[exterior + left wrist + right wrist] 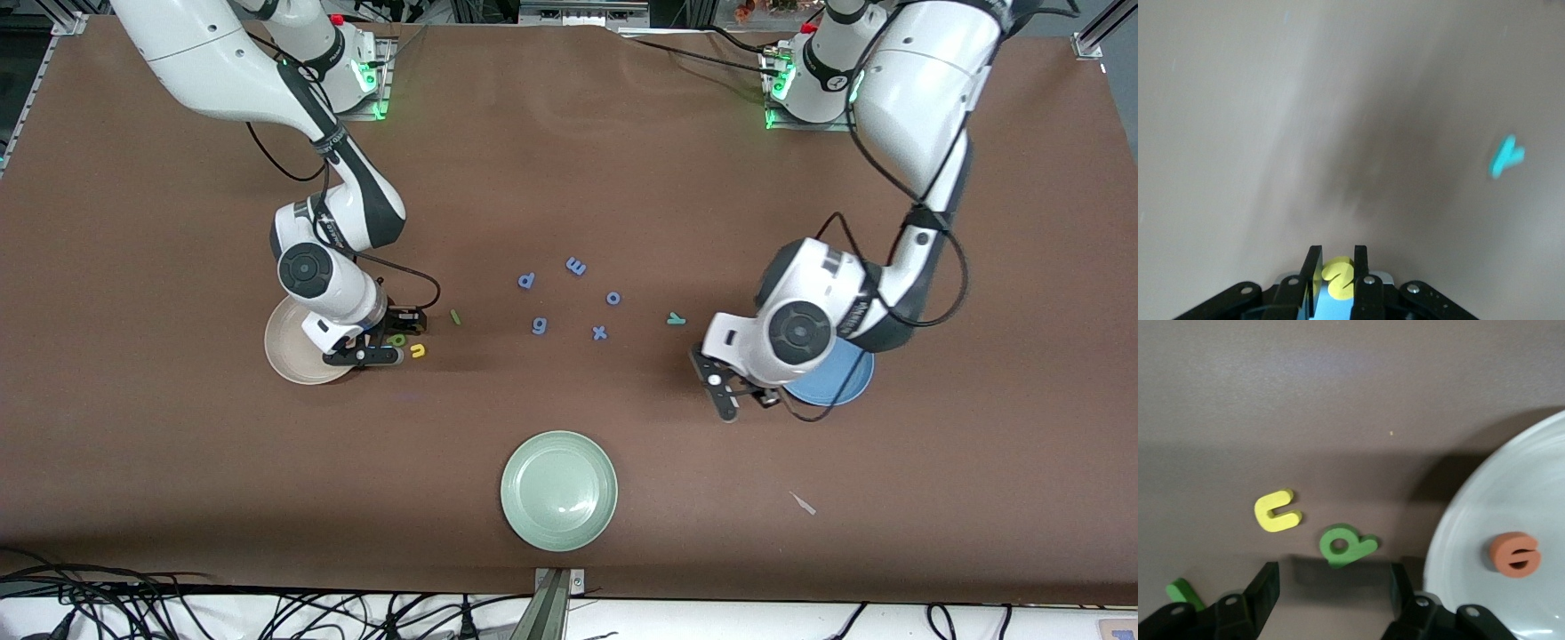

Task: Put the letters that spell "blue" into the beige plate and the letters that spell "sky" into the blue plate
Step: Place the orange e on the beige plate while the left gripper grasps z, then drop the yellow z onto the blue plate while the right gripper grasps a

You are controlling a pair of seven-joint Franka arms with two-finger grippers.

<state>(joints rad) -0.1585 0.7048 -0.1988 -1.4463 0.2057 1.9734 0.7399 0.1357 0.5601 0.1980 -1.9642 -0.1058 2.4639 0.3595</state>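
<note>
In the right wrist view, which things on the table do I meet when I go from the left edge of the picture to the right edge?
Green bar → yellow u → green b → beige plate → orange e, which lies in the plate.

No readable text, label or brand anywhere.

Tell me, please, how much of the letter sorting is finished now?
Done: the orange e lies in the beige plate. In hand: the left gripper is shut on a yellow letter near the blue plate; the open right gripper hangs over the green b. Left: the b, yellow u, green l and teal y.
</note>
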